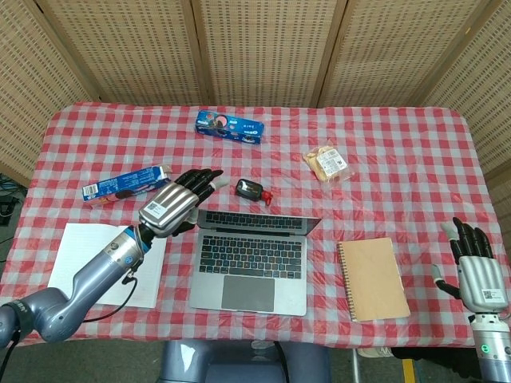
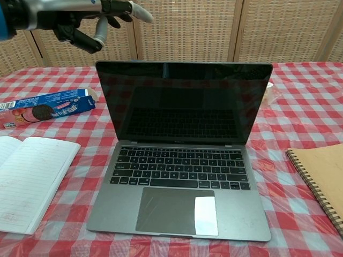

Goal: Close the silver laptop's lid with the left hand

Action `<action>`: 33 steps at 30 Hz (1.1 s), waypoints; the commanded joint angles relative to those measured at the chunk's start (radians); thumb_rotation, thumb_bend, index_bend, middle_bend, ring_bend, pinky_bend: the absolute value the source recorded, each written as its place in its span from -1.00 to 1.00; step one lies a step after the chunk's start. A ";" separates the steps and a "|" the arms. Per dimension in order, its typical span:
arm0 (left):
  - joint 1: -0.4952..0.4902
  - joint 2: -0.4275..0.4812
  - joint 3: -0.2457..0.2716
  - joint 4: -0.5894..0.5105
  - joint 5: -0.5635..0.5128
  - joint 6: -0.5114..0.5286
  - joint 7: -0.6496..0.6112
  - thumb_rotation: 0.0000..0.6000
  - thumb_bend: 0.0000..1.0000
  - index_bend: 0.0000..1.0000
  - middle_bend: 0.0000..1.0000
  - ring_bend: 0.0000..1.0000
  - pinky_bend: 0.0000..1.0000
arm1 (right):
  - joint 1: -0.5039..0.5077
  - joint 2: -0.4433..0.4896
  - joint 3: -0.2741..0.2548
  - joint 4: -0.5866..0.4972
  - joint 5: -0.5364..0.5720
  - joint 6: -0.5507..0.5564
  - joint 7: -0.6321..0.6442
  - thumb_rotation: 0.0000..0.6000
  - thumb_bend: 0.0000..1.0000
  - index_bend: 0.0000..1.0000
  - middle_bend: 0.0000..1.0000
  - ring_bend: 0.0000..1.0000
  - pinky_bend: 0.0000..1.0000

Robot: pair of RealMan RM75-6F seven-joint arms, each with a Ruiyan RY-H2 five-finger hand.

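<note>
Running off the chest view's top-left corner: left hand [image 2: 96, 19], most of it showing. Leaving the right edge there: spiral notebook [image 2: 321, 174]; lined paper [image 2: 32, 182] crossing the left edge. Hiding behind the laptop screen [image 2: 185, 101]: desk [image 2: 300, 128] middle. Staying unreadable overhead: small dark object [image 1: 249, 189].

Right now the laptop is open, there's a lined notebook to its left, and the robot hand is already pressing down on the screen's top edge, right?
Not quite. The left robot hand hovers above the laptop lid's left corner without touching it, as the chest view shows. The laptop is open, and the lined notebook does lie to its left.
</note>
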 commanded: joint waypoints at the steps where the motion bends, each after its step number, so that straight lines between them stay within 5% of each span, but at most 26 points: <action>1: -0.050 -0.042 0.001 0.021 -0.066 -0.009 0.049 1.00 1.00 -0.78 -1.00 -1.00 -0.78 | 0.001 0.002 0.001 0.001 0.001 -0.001 0.005 1.00 0.18 -1.00 -1.00 -1.00 -1.00; 10: -0.114 -0.084 0.011 0.028 -0.154 0.000 0.114 1.00 1.00 -0.64 -0.99 -0.88 -0.66 | 0.005 0.000 -0.004 0.003 -0.005 -0.009 0.011 1.00 0.18 -1.00 -1.00 -1.00 -1.00; 33: -0.219 -0.151 0.033 0.022 -0.273 0.008 0.110 1.00 1.00 -0.13 -0.49 -0.51 -0.40 | 0.003 0.010 -0.003 0.002 -0.005 -0.002 0.037 1.00 0.18 -1.00 -1.00 -1.00 -1.00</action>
